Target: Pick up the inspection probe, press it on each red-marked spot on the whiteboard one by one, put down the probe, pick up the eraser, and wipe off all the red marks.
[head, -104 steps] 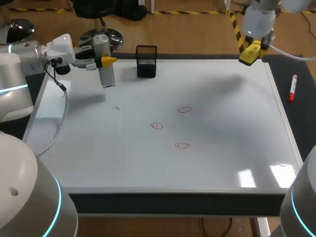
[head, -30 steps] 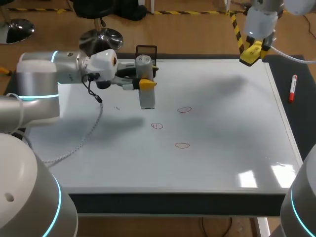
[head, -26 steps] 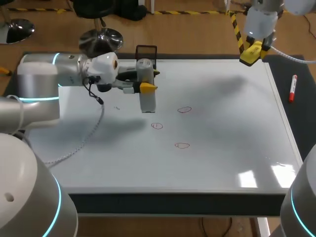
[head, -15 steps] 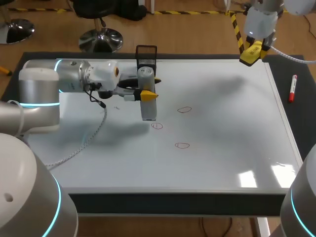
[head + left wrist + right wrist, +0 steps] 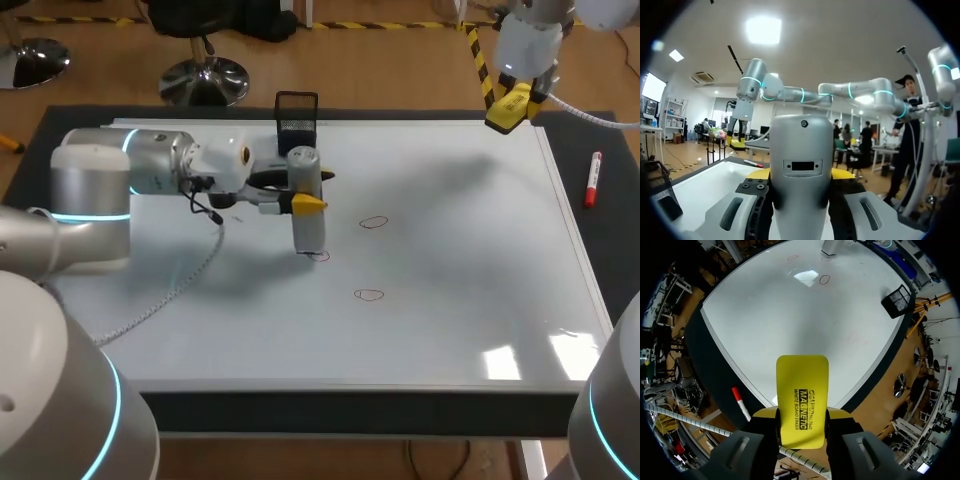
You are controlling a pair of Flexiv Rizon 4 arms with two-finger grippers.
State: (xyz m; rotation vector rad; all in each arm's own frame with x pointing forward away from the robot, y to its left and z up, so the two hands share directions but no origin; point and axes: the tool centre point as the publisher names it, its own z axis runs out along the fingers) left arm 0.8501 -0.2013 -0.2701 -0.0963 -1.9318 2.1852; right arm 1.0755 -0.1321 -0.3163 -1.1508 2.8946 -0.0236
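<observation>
The grey cylindrical probe [image 5: 306, 205] stands upright over the whiteboard [image 5: 450, 250], and my left gripper [image 5: 309, 191] is shut on it. Its lower end rests at the leftmost red mark [image 5: 319, 256], partly covering it. Two more red marks, one further back [image 5: 373, 222] and one nearer [image 5: 369, 294], lie to its right. In the left wrist view the probe [image 5: 801, 165] fills the space between the fingers. My right gripper [image 5: 508, 106] hangs above the board's far right corner, shut on the yellow eraser [image 5: 802, 400].
A black mesh holder [image 5: 297, 122] stands at the board's far edge, behind the probe. A red marker [image 5: 592, 178] lies on the dark mat right of the board. The left arm's cable [image 5: 170, 285] trails across the board's left part.
My left arm has carried the probe rightward and nearer, from beside the mesh holder down onto the leftmost red mark. The right arm has stayed where it was.
</observation>
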